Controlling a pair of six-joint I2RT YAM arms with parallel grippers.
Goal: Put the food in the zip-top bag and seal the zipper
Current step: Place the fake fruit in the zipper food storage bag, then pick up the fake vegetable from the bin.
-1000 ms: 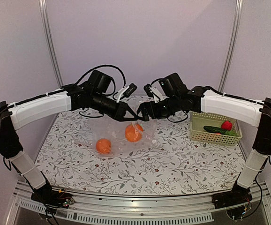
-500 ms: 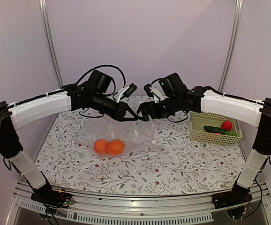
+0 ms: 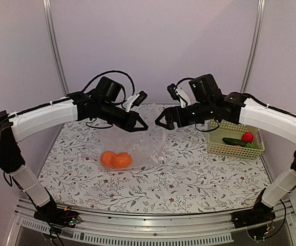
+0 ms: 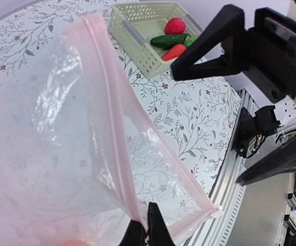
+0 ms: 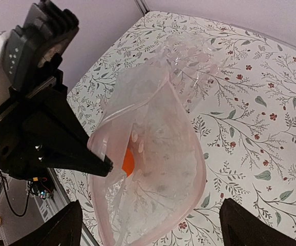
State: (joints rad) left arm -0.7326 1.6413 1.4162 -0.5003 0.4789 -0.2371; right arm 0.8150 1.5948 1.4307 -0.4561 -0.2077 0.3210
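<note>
The zip-top bag [image 3: 140,146] hangs clear and crinkly over the table, its mouth open. Two oranges [image 3: 115,160] lie together at its bottom; one shows through the mouth in the right wrist view [image 5: 128,163]. My left gripper [image 3: 140,126] is shut on the pink zipper strip [image 4: 118,154] and holds the rim up. The white slider tab [image 4: 217,210] sits at the strip's end. My right gripper [image 3: 161,122] is open and empty, just right of the bag; its fingers [image 5: 61,228] frame the mouth [image 5: 148,169]. The cucumber [image 3: 234,142] and the red fruit [image 3: 247,137] lie in the basket.
A pale yellow-green lattice basket [image 3: 217,147] stands at the right of the flower-patterned table. In the left wrist view it [image 4: 132,36] also holds an orange-red piece [image 4: 174,52]. A metal rail [image 3: 153,228] runs along the near edge.
The second orange dropped and settled beside the first at the bag's bottom. My right gripper stayed open and drew away to the right. My left gripper kept its hold.
</note>
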